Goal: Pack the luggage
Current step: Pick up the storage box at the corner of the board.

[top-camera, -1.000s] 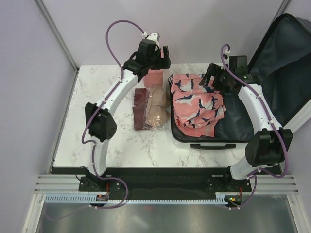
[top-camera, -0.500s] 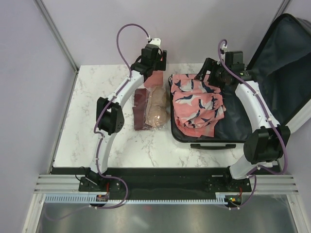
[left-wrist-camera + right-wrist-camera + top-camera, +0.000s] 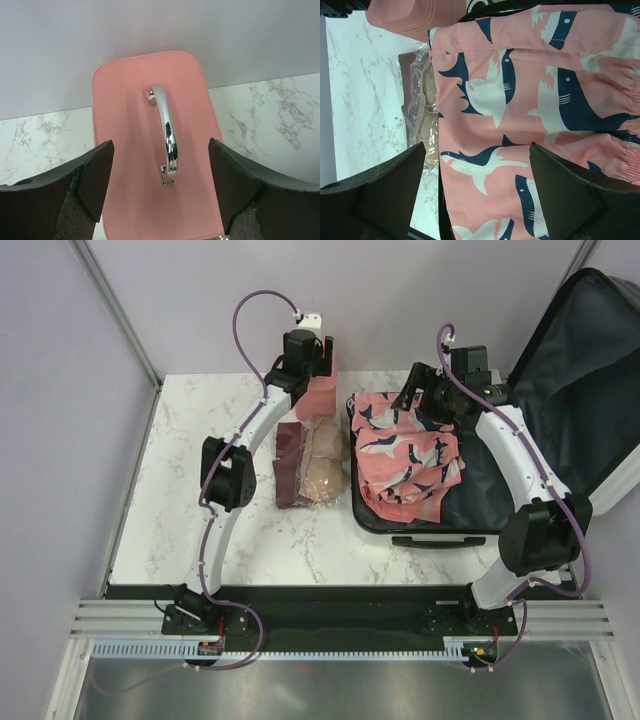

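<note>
Reaching farther back now, my left gripper (image 3: 160,165) hangs open astride the handle (image 3: 167,135) of the pink case (image 3: 125,130), probably to lift it. My right gripper (image 3: 477,150) hangs open over the shark-print cloth (image 3: 520,100) in the luggage (image 3: 485,495), at the right of the surface (image 3: 200,440).

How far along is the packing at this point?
Done: the shark-print shorts lie in the open luggage. In hand: nothing gripped; the left gripper hangs open over the pink case, the right gripper open over the shorts. Left: pink case, bagged beige item and dark maroon item sit on the table, outside the luggage.
</note>
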`<action>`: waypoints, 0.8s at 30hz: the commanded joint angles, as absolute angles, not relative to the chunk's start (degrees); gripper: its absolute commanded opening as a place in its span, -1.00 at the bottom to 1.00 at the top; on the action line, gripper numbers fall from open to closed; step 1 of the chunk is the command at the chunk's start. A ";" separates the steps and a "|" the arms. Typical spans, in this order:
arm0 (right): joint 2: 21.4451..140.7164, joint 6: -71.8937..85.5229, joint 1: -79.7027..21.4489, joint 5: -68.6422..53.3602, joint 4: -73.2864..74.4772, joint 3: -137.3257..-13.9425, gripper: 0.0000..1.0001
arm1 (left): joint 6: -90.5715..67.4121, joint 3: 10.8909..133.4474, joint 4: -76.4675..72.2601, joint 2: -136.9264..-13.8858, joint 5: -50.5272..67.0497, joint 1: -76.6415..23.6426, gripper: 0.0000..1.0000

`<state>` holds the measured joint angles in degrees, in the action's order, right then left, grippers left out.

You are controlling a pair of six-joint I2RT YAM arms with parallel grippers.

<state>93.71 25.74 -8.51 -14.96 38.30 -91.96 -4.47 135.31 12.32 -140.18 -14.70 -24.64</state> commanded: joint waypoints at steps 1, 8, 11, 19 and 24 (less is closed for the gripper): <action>94.48 26.37 -8.79 -13.89 38.23 -95.27 0.84 | -1.40 138.08 8.44 -141.59 -13.80 -24.08 0.65; 96.24 26.37 -9.14 -13.62 38.58 -96.94 0.84 | -2.02 137.90 8.61 -142.38 -10.02 -23.47 0.58; 96.85 26.28 -9.49 -13.71 38.58 -97.29 0.84 | -2.72 137.55 9.05 -142.56 -8.88 -23.47 0.34; 97.12 25.93 -9.84 -13.27 38.94 -97.47 0.84 | -4.57 137.29 9.67 -142.30 -8.70 -23.47 -0.45; 97.12 25.93 -9.84 -13.01 39.02 -97.29 0.84 | -5.27 137.46 9.49 -140.98 -9.57 -23.38 -0.91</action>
<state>96.99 25.74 -9.54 -14.02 38.63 -94.98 -4.60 135.31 11.79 -141.97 -8.62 -23.59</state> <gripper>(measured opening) 0.920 0.100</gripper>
